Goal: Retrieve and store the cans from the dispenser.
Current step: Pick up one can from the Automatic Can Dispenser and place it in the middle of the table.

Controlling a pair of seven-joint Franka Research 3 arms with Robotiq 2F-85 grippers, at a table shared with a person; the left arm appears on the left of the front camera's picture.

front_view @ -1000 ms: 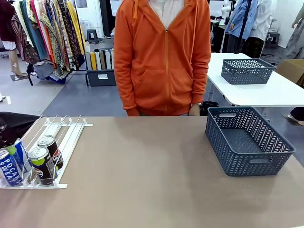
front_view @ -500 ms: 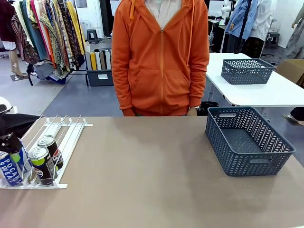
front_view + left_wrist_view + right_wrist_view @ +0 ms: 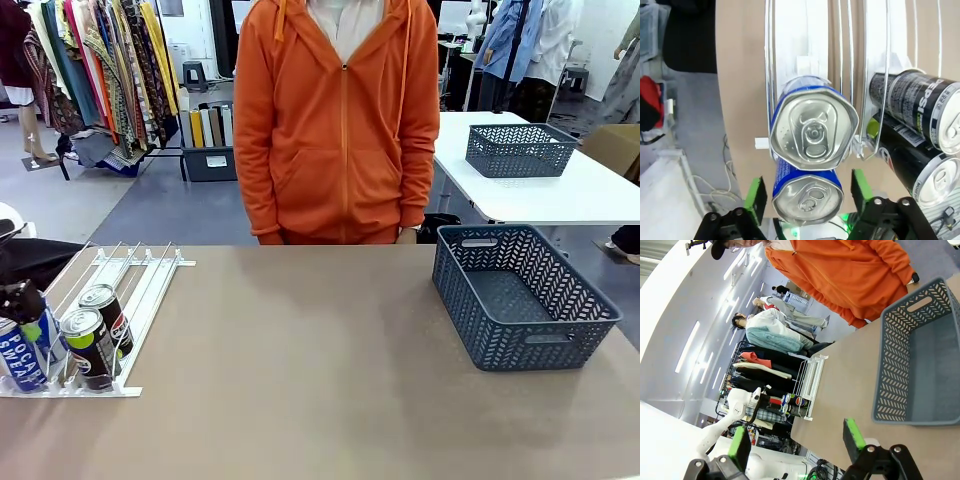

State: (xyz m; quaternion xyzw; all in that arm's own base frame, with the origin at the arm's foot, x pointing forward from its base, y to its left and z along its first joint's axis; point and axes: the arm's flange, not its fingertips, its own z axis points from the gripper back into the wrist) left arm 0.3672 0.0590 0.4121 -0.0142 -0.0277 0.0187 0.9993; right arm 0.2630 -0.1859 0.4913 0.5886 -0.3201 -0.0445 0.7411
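The white dispenser [image 3: 128, 283] lies at the table's left end, also far off as dispenser [image 3: 811, 375]. At its near end stand two dark cans [image 3: 90, 346] and a blue-and-white can [image 3: 20, 362]. My left gripper [image 3: 20, 303] hangs right over the blue cans. In the left wrist view two blue cans stand one behind the other. My left gripper [image 3: 807, 192] is open, its green pads standing close on either side of the nearer blue can [image 3: 807, 197], a thin gap showing on each side. Dark cans [image 3: 912, 105] fill the neighbouring lane. My right gripper [image 3: 796, 440] is open and holds nothing, high above the table.
A dark grey lattice basket [image 3: 590, 300] stands on the table's right side, seen too as basket [image 3: 890, 375]. A person in an orange hoodie [image 3: 340, 120] stands at the far edge. A second table behind holds another basket [image 3: 520, 150]. The table edge [image 3: 727, 125] runs beside the rack.
My left gripper has come down over the blue cans and its jaws have narrowed around one. The person has shifted slightly to the left.
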